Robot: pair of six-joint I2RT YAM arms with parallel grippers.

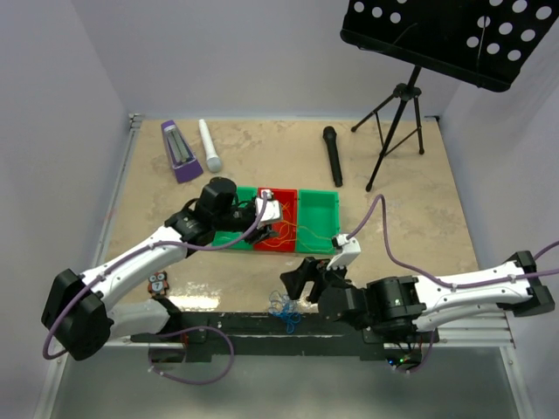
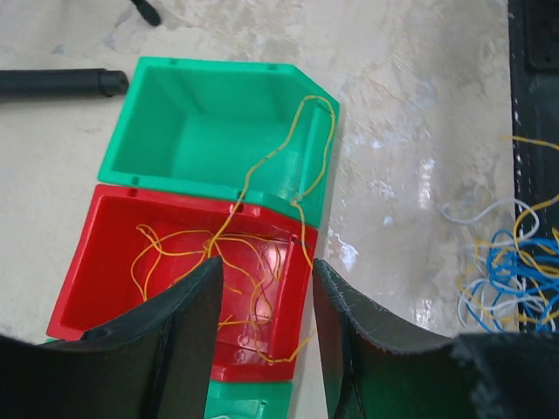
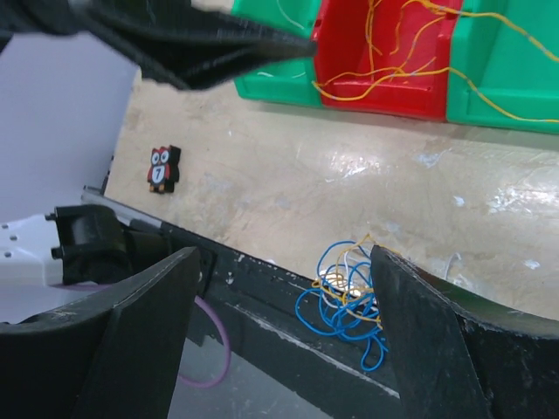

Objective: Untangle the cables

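Right wrist view: my right claw (image 3: 281, 253) hangs released over the blue-white cables (image 3: 345, 297) at the table (image 3: 262, 175) edge; left claw (image 2: 265, 266) gapes empty above yellow strands (image 2: 196, 253) in the red bin (image 2: 92, 271). Grabbing several loops together could tighten knots.

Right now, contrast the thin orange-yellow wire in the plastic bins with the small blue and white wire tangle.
The orange-yellow wire is one colour; the blue and white tangle also holds some yellow strands. The wire lies in the red bin, trailing into a green bin; the tangle sits at the table's near edge. The wire sprawls loosely; the tangle is bunched. Both are thread-thin.
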